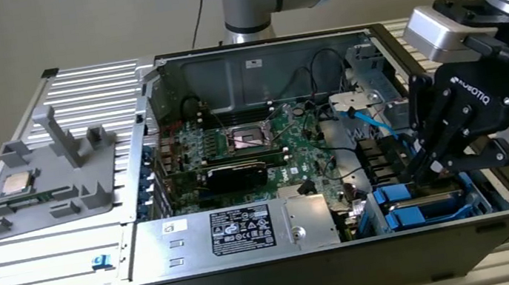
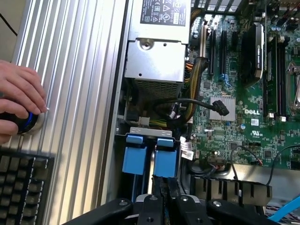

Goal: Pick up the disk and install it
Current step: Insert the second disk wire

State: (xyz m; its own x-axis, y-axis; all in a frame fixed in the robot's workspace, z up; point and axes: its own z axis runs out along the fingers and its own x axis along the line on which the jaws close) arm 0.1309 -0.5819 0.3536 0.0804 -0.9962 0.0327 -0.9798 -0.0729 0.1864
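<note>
The gripper's fingertips (image 1: 431,176) are hidden behind the blue drive carriers (image 1: 424,207); a hand (image 2: 18,101) is cut off.

Open computer case (image 1: 223,64) on the ribbed table (image 1: 41,255): access from above is unobstructed. The gripper (image 1: 430,168) occupies the drive bay, hemmed by blue drive carriers (image 2: 151,157), the power supply (image 1: 237,229) beside them, and loose black cables (image 2: 187,104). A person's hand (image 2: 18,101) rests on the table alongside the case.

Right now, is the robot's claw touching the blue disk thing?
Touching. In the wrist view the gripper fingers pinch the edge between the disk's blue carrier frames inside the computer case.
</note>
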